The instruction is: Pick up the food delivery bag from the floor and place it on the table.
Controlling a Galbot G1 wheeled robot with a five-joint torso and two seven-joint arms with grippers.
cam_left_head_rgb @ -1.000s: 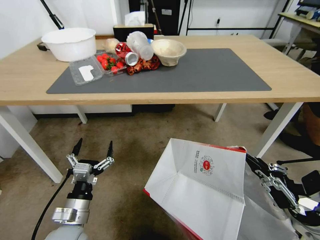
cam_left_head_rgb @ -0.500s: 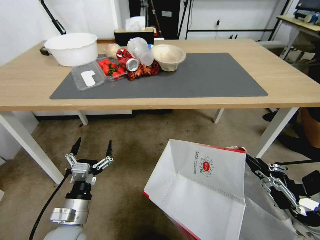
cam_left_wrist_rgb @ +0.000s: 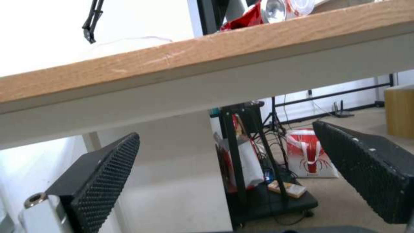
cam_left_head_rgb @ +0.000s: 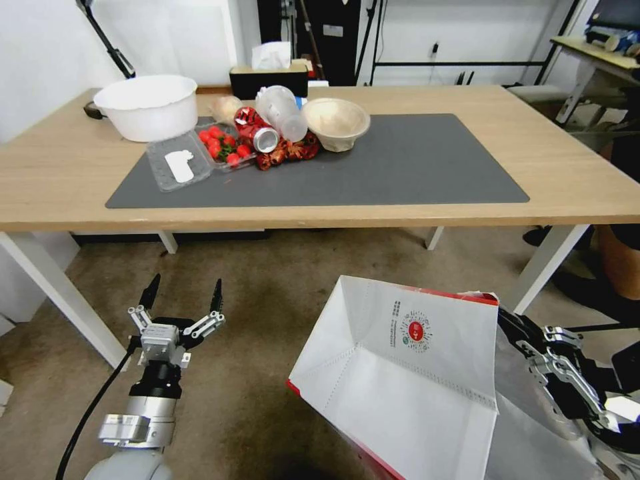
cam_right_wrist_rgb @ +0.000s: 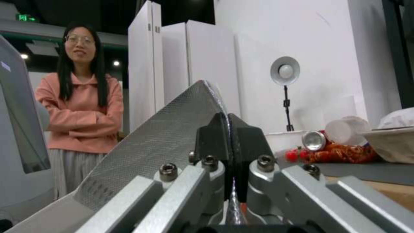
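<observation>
Between my right gripper's (cam_right_wrist_rgb: 231, 155) tight fingers sits the food delivery bag's (cam_left_head_rgb: 407, 373) edge. I think I must lift it above the table (cam_left_head_rgb: 580, 180). My left gripper (cam_left_head_rgb: 180, 307) hangs wide open, holding nothing.

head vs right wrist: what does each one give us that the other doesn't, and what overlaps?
Head view alone: most of the food delivery bag held above the floor, the left gripper open and idle low on the left, and the white plastic bowl.

Right wrist view alone: the right gripper with its fingers shut on a foil-lined edge of the bag.

Both: the table, its dark grey mat, the can and the beige bowl.
</observation>
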